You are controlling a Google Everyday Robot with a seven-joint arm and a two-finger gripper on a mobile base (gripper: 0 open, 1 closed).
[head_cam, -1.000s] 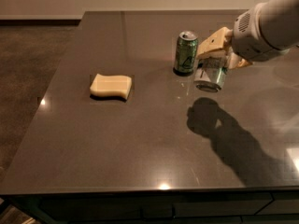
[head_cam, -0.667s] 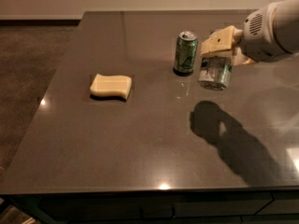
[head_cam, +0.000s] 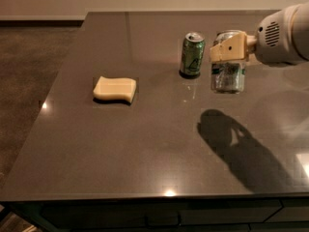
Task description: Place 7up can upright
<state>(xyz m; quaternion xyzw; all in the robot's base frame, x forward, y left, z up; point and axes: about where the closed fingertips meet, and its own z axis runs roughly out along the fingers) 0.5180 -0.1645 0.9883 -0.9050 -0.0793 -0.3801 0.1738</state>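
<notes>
The 7up can, silvery with green print, is upright at the right of the dark table, its base well above the surface. My gripper comes in from the right edge and is shut on the can's upper part. One tan finger crosses the front of the can; the other finger is hidden behind it. A darker all-green can stands upright just left of the 7up can, a small gap apart.
A yellow sponge lies on the left half of the table. The arm's white housing fills the upper right. The arm's shadow falls on the table in front of the cans. Carpeted floor lies to the left.
The 7up can has turned from tilted to upright in my gripper. The gripper and arm have shifted slightly right, and the gap to the green can has grown.
</notes>
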